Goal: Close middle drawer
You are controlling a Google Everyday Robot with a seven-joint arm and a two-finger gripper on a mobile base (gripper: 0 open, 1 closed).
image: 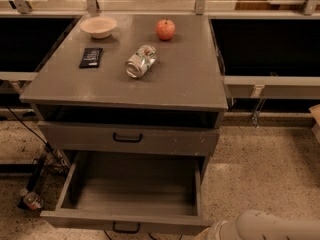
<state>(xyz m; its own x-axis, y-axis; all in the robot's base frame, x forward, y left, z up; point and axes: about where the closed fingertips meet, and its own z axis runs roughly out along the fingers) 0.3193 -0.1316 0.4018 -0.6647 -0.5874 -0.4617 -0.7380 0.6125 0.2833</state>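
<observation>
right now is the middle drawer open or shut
Open: the middle drawer is pulled far out of the cabinet, its empty inside showing. The claw sits low in view, by the drawer's front corner.

The gripper (214, 232) sits at the front right corner of the middle drawer (125, 218).

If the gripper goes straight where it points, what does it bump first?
Likely the open middle drawer, at its front right corner. The gripper is bottom right, pointing left. Depth unclear.
</observation>
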